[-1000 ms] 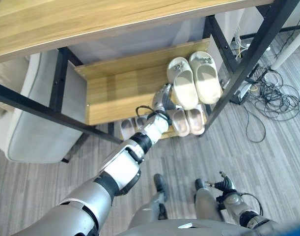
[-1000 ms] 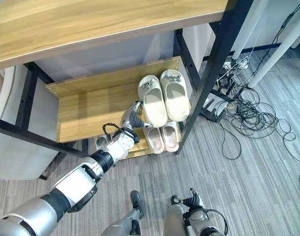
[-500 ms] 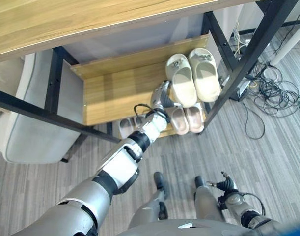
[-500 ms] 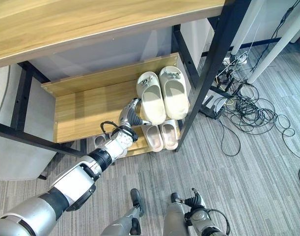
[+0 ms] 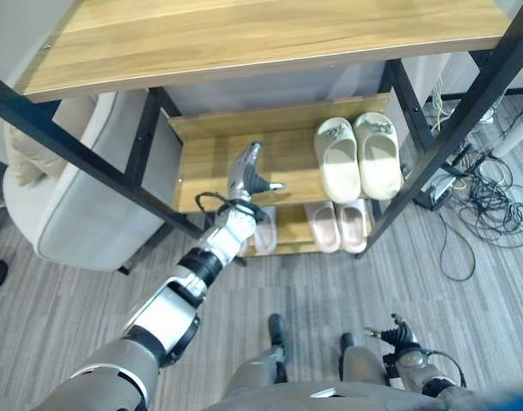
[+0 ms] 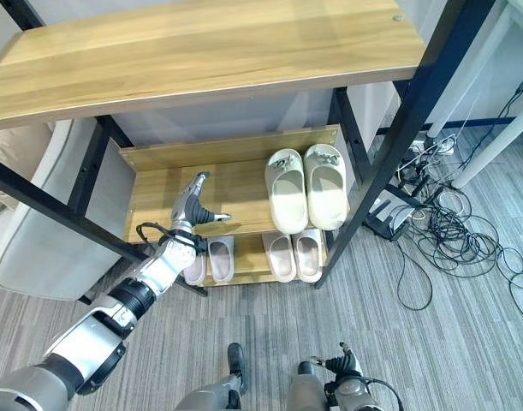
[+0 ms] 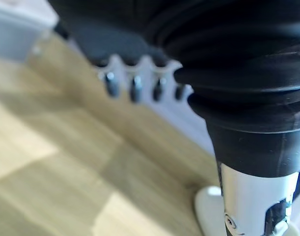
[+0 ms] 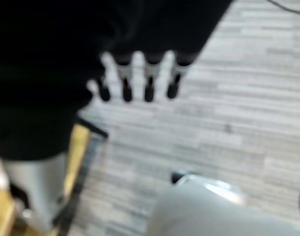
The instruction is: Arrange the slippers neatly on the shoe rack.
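1. Rack [image 6: 158,193]: a tall shoe rack on a black metal frame stands on the grey plank floor [image 6: 432,342], with two low wooden shelves under a higher wooden board.
2. Cream slippers [image 6: 308,187]: a pair lies side by side on the upper shelf at its right end, the two touching along their inner edges, toes pointing to the back of the rack.
3. Pink slippers [image 6: 295,254]: a pair lies side by side on the lower shelf, directly below the cream pair, partly covered by the upper shelf.
4. Grey slippers [image 6: 210,259]: a second pair on the lower shelf, to the left of the pink pair and apart from it; its far ends are hidden under the upper shelf.
5. Left hand [image 5: 246,171]: held over the bare left part of the upper shelf, well apart from the cream pair. Its fingers are straight and point to the back of the rack, the thumb sticks out sideways toward the cream pair, and it holds nothing. In the left wrist view the dark fingertips [image 7: 133,87] hang above bare wood.
6. Right hand [image 5: 396,330]: low by the robot's right side over the floor, away from the rack. In the right wrist view its fingers [image 8: 149,78] hang straight and relaxed above the planks, empty.
7. Surroundings: a pale grey sofa [image 5: 81,223] stands to the left of the rack; a tangle of black cables [image 6: 449,240] lies on the floor to its right.
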You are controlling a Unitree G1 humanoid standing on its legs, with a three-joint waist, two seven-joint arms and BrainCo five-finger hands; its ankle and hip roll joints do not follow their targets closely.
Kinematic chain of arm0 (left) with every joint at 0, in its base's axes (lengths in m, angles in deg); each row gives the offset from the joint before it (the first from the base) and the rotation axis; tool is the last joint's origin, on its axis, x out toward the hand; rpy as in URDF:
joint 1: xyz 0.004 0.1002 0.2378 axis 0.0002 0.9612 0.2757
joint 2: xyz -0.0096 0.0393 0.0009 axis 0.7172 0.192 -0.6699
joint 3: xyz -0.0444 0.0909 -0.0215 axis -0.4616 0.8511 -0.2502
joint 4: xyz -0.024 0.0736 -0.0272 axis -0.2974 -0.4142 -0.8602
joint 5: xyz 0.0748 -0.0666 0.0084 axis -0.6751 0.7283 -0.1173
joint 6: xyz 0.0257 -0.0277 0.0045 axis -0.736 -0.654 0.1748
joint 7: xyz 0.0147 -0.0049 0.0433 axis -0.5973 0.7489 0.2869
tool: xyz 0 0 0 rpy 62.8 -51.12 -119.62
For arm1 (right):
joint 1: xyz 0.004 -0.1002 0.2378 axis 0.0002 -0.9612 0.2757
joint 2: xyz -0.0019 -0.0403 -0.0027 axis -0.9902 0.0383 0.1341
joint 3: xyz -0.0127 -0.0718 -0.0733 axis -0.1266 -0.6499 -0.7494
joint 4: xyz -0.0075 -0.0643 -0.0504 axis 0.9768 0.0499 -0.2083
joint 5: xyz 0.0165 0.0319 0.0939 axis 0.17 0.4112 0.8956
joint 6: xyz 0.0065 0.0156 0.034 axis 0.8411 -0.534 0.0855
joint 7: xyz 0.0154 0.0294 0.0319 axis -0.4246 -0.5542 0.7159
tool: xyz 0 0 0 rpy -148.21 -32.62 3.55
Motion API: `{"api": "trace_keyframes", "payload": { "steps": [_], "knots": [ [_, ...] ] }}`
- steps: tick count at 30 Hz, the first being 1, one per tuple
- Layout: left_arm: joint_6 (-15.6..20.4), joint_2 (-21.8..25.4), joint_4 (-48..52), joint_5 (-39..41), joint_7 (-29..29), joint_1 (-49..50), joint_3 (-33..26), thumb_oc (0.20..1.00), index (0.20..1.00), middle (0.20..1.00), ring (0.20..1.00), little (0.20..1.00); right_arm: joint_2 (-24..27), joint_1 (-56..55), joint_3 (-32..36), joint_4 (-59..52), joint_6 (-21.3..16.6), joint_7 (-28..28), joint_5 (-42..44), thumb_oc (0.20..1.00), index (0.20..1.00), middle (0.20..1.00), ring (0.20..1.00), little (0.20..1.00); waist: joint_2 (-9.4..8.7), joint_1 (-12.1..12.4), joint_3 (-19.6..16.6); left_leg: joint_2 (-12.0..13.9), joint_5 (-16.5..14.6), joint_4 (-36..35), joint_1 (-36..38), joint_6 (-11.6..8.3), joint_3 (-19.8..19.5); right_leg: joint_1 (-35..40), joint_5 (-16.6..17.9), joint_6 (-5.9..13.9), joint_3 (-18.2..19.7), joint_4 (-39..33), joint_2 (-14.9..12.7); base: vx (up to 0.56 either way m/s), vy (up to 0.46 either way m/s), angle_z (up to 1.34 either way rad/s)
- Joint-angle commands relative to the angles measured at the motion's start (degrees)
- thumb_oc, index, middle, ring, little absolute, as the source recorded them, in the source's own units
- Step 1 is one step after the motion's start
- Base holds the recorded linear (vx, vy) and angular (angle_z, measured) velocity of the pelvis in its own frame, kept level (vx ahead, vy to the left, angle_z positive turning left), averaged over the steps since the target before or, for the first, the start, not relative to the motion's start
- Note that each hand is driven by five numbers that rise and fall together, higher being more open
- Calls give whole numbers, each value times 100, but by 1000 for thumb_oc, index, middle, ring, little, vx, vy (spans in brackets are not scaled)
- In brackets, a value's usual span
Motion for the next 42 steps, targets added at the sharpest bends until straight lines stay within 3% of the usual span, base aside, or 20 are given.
{"api": "trace_keyframes", "payload": {
  "steps": [1,6,7,12,16,20,21,23,27,31,37,42],
  "knots": [
    [496,64,398,-60,-257,99,-470,1000,1000,1000,1000,1000,-77,-337,134,14,8,-43,79,1000,1000,1000,1000,1000,-7,24,-183,57,-996,769,0,-286,-181,800,1269,601,-284,-1702,-721,0,-29,11],
    [776,230,1556,443,-918,1156,-551,1000,1000,1000,1000,1000,-144,-541,278,-26,64,-124,34,1000,1000,1000,1000,1000,-26,135,-286,74,-1062,761,353,-279,-191,1125,1268,609,-389,-1730,-719,7,-25,3],
    [956,430,2133,661,-1169,1552,-576,1000,1000,1000,1000,1000,-199,-626,337,-30,90,-162,-15,1000,1000,1000,1000,1000,-33,189,-337,78,-1072,732,485,-286,-185,1237,1274,617,-445,-1744,-714,-4,-28,5],
    [1165,772,3280,1344,-1772,2605,-792,1000,1000,1000,1000,1000,-293,-809,408,-31,139,-244,-106,1000,1000,1000,1000,1000,-62,293,-443,79,-1090,622,814,-289,-197,1507,1269,631,-541,-1789,-683,-24,-28,2],
    [1166,761,3412,1653,-2132,3169,-769,1000,1000,1000,1000,1000,-350,-911,365,-19,157,-343,-227,1000,1000,1000,1000,1000,-106,378,-561,63,-1015,427,1008,-304,-294,1678,1228,631,-705,-1795,-648,-31,-12,5],
    [1165,763,3416,1657,-2136,3176,-772,1000,1000,1000,1000,1000,-350,-916,361,-20,157,-343,-228,1000,1000,1000,1000,1000,-106,367,-560,61,-1008,415,1018,-304,-303,1689,1226,631,-715,-1797,-649,-25,-1,18],
    [1118,807,3533,2142,-2439,3522,-763,1000,1000,1000,1000,1000,-333,-953,403,-51,156,-351,-202,1000,1000,1000,1000,1000,-109,410,-602,57,-894,251,1078,-323,-411,1728,1209,618,-837,-1746,-618,-96,11,6],
    [1080,913,3615,2350,-2634,3728,-742,1000,1000,1000,1000,1000,-322,-959,466,-59,152,-340,-152,1000,1000,1000,1000,1000,-111,422,-626,48,-793,117,1116,-344,-522,1780,1186,609,-972,-1720,-596,-102,20,22],
    [903,855,3079,2929,-2953,4282,-920,1000,1000,1000,1000,1000,-329,-982,503,-75,150,-329,-145,1000,1000,1000,1000,1000,-195,503,-693,34,-664,-148,1240,-349,-733,1889,1175,590,-1262,-1682,-586,-67,36,47],
    [869,771,2502,3015,-2955,4481,-1139,1000,1000,1000,1000,1000,-339,-961,516,-32,153,-375,-107,1000,1000,1000,1000,1000,-227,533,-705,34,-653,-201,1287,-332,-733,1882,1174,580,-1264,-1655,-591,-18,18,11],
    [776,465,400,2834,-2838,4734,-1867,1000,1000,1000,1000,1000,-305,-993,615,24,96,-504,102,1000,1000,1000,1000,1000,-289,589,-730,60,-653,-209,1380,-319,-661,1894,1164,534,-1167,-1680,-564,-6,16,-5],
    [759,195,-1331,2195,-2687,4575,-2204,1000,1000,1000,1000,1000,-210,-1149,710,18,-17,-590,220,1000,1000,1000,1000,1000,-306,520,-742,84,-656,-210,1402,-325,-601,1878,1153,505,-1087,-1717,-531,0,11,-8]
  ]
}}
